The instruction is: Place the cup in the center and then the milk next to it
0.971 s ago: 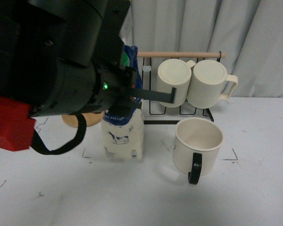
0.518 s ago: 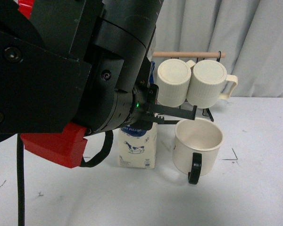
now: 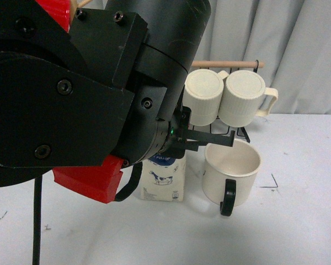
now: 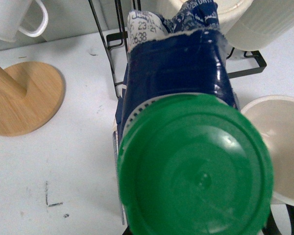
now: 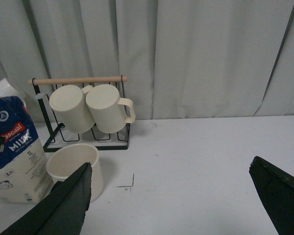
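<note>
The cup (image 3: 231, 168), a wide cream mug, stands upright on the white table with its black handle (image 3: 228, 196) facing the camera. The milk (image 3: 165, 179) is upright just left of it with a narrow gap between them. Its base is at table level; whether it rests there I cannot tell. My left gripper (image 3: 179, 144) is shut on the carton's top, and the arm hides the blue upper part. In the left wrist view the green cap (image 4: 196, 169) fills the picture beside the cup's rim (image 4: 277, 137). My right gripper (image 5: 169, 200) is open over bare table, right of the cup (image 5: 73, 164) and the milk (image 5: 14, 156).
A black wire rack (image 3: 243, 132) with a wooden bar holds two ribbed cream mugs (image 3: 220, 96) right behind the cup. A round wooden base (image 4: 19, 98) and a small white mug (image 4: 14, 19) lie left of the rack. A curtain closes the back. Pen corner marks (image 3: 273, 182) are on the table.
My left arm has carried the milk to the right and toward the camera, from well left of the cup to close beside it. The cup has not moved.
</note>
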### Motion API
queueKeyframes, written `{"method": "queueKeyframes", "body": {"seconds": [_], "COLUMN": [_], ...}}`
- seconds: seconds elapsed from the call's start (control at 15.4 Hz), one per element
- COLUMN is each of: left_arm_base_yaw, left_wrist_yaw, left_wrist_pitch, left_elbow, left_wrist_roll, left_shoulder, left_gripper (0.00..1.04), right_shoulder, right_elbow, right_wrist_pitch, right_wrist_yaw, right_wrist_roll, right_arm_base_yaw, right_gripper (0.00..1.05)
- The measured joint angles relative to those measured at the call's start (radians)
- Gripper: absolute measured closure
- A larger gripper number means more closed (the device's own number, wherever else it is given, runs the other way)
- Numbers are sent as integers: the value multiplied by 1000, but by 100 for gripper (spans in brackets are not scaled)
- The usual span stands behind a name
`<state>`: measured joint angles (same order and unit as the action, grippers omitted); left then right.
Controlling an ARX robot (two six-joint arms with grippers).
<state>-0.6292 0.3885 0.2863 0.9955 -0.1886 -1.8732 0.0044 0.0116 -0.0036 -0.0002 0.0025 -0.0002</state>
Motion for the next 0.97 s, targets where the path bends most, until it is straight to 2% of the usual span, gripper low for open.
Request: {"method": "queueKeyframes", "body": {"seconds": [0.32,0.71,0.91,0.97], "left_arm_base_yaw": [-12,13,88,115], "left_wrist_yaw": [4,-61,-149,-190], "left_wrist_pitch": [-13,-58,-69,-72], "left_elbow": [8,9,-37,-60], "left_wrist_roll": [-50,-128,-188,-209], "left_shoulder": [-11,23,159,203], "left_gripper": [101,41,9,6], "right_shoulder": [0,0,0,0], "right_elbow": [0,0,0,0], "right_wrist_pitch": [0,0,0,0], "right_wrist_yaw": [0,0,0,0], "right_wrist_roll": [0,0,0,0], "right_arm_base_yaw": [0,0,0,0], "right_gripper": [6,6,6,6]}}
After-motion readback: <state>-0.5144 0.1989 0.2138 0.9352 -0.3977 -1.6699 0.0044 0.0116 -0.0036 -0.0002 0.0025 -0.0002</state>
